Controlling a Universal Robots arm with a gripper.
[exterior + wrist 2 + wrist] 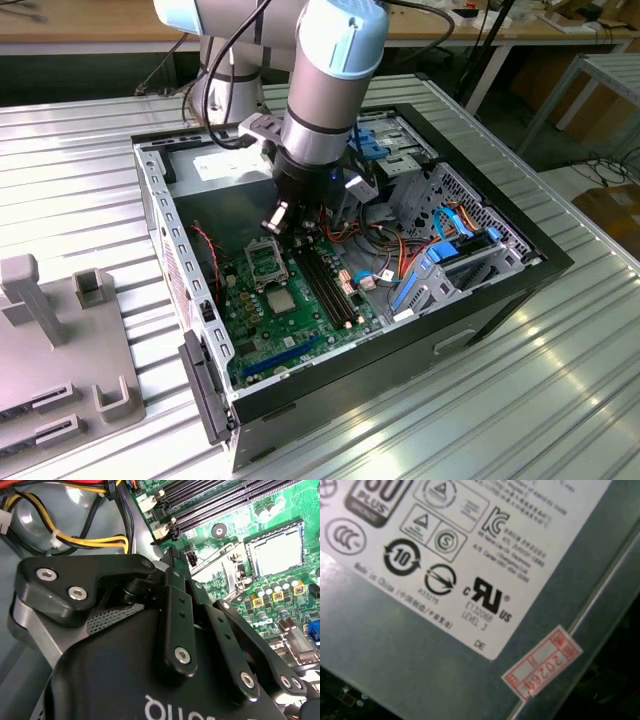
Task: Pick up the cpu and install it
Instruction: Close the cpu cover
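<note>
Cpu (281, 301): small flat square chip, plain silver-grey metal top, lying flat on green motherboard (300, 320), just toward exterior view's lower edge from framed socket (264, 262), beside memory slots. In second wrist view showing as pale silver square (276, 555), level, uncovered.

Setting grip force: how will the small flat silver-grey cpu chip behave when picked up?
The small silver-grey square cpu probably stays stiff: flat metal top. Smooth, thin edges may slip. Lying flat on the green motherboard, it shouldn't roll or tip.
</note>
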